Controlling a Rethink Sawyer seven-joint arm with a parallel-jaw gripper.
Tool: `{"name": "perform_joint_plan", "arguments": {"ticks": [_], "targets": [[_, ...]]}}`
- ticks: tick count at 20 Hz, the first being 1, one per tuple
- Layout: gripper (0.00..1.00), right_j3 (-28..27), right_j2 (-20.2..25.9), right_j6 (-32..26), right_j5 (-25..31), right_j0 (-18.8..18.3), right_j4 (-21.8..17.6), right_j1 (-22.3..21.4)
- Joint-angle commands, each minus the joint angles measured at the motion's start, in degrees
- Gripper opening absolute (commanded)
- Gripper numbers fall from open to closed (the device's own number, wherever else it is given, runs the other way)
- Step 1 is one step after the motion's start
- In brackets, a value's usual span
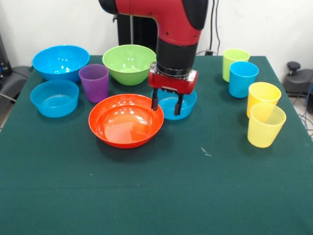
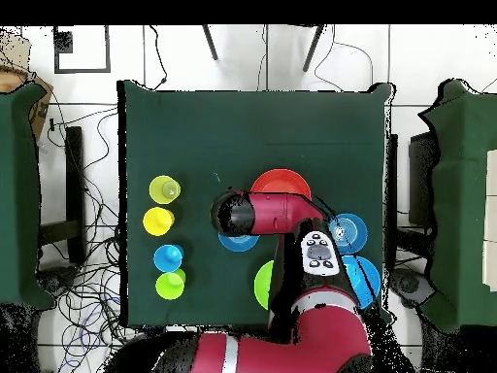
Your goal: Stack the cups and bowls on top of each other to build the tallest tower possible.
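My gripper (image 1: 166, 104) hangs open above the small blue bowl (image 1: 187, 104), its fingers (image 1: 155, 100) apart, the left one close to the far rim of the wide orange bowl (image 1: 126, 120). The purple cup (image 1: 94, 82) stands upright left of the gripper. Behind it are the lime green bowl (image 1: 129, 62) and the large blue bowl (image 1: 60, 61). Another small blue bowl (image 1: 54, 98) sits at the left. At the right stand a green cup (image 1: 235, 62), a blue cup (image 1: 242, 78) and two yellow cups (image 1: 263, 98) (image 1: 265, 125). Each piece stands alone; no tower shows.
Everything rests on a dark green table (image 1: 195, 196). In the overhead view the arm (image 2: 281, 212) covers the purple cup and part of the small blue bowl (image 2: 238, 242); the orange bowl (image 2: 281, 182) lies just beyond it. The cups form a column, starting with a yellow cup (image 2: 164, 188).
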Motion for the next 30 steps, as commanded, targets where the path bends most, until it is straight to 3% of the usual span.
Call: {"name": "perform_joint_plan", "arguments": {"ticks": [1,12,23,30], "targets": [[1.0,-2.37,0.82,4.0,-3.88,2.9,-2.73,5.12],[1.0,-2.73,-1.08,2.22,-3.55,3.76,-3.41,5.62],[1.0,0.81,1.08,-2.62,-2.36,0.11,-5.51,2.02],[1.0,-0.11,3.03,-5.67,2.08,-0.7,-6.9,1.46]]}}
